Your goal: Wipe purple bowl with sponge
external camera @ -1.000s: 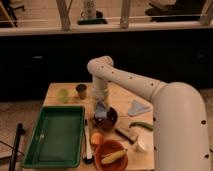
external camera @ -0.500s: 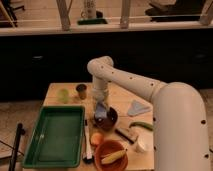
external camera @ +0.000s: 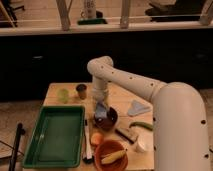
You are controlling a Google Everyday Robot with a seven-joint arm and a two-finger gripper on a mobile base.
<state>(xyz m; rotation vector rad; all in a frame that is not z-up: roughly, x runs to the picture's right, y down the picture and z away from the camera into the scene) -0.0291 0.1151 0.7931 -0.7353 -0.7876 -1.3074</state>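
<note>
The small dark purple bowl sits on the wooden table, just right of the green tray. My gripper hangs from the white arm straight down over the bowl's left rim. A pale blue sponge sits at the gripper's tip, touching the bowl's near-left edge. The bowl's left part is hidden behind the gripper and sponge.
A green tray lies at the left. An orange bowl with a yellow item is at the front. A green cup, a brown cup, a folded pale cloth, a green vegetable, a brown block and a white cup surround them.
</note>
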